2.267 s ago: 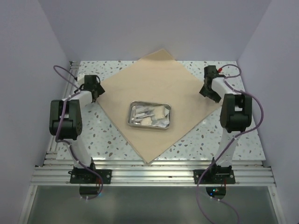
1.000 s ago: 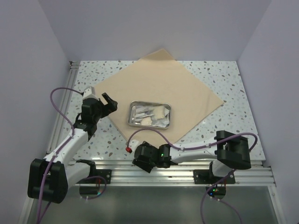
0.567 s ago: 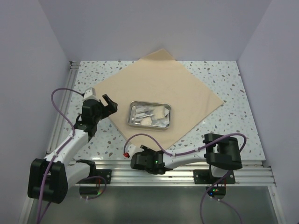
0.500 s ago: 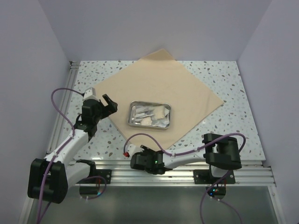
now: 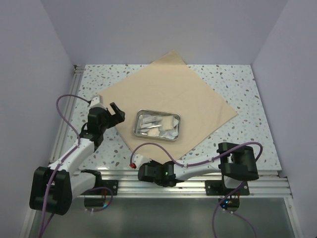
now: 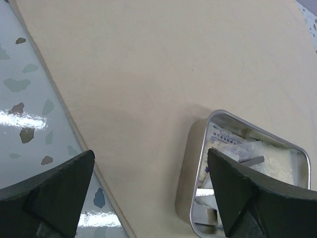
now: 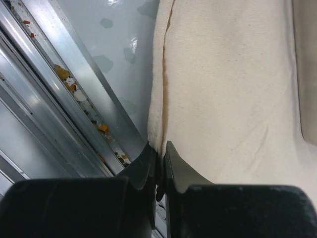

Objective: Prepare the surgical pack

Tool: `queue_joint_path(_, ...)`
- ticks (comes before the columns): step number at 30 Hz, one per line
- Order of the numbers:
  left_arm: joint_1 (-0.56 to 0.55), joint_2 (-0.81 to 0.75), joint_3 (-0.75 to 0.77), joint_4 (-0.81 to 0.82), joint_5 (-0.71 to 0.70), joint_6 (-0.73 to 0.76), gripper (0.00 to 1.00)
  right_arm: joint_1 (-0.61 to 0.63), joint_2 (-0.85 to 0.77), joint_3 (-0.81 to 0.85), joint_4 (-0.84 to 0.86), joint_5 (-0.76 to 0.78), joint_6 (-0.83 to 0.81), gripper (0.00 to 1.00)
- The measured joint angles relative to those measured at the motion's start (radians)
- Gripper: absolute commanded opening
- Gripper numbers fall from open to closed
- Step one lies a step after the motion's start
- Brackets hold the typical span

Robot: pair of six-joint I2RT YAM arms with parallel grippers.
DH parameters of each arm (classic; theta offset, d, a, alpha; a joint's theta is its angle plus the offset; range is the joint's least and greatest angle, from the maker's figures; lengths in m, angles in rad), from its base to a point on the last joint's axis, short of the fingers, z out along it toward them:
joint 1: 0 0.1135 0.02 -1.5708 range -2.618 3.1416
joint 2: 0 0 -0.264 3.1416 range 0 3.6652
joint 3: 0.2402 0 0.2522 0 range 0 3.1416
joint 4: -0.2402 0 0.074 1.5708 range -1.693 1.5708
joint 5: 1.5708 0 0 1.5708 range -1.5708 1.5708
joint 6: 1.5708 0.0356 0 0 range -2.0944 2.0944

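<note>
The right gripper [image 7: 161, 151] had swung down to the near edge of the table [image 5: 233, 79], and the cloth [image 5: 163, 89] and tray [image 5: 156, 125] had shifted slightly. It was pinched on the cloth's near corner. The left gripper [image 6: 148, 163] hovered wide open above its left edge. The cloth lay flat mid-table, tray at centre. Judged soft, light, limp: best lifted by corners.

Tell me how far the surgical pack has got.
Done: the steel tray of packets sits on the spread tan cloth. In hand: the right gripper fingers pinch the cloth's near corner; the left gripper is open over its left side. Left: every fold; the cloth lies flat.
</note>
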Motion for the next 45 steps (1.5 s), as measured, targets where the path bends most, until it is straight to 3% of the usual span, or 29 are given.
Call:
queue_joint_path(6, -0.016, 0.008, -0.005, 0.042, 0.087, 0.049, 1.00, -0.030, -0.105, -0.011, -0.005, -0.001, -0.001, 0.00)
queue_joint_path(10, -0.032, -0.011, -0.047, 0.113, 0.199, 0.068, 0.94, -0.074, -0.156, -0.011, -0.007, -0.030, -0.014, 0.00)
queue_joint_path(19, -0.100, -0.075, -0.156, 0.234, 0.395, 0.096, 0.93, -0.356, -0.255, -0.003, -0.006, -0.283, -0.092, 0.00)
queue_joint_path(29, -0.109, 0.009, -0.177, 0.440, 0.606, 0.097, 0.87, -0.533, -0.222, 0.132, -0.040, -0.523, -0.188, 0.00)
queue_joint_path(45, -0.124, 0.177, -0.214, 0.648, 0.743, 0.083, 0.82, -0.725, -0.122, 0.193, -0.031, -0.778, -0.227, 0.00)
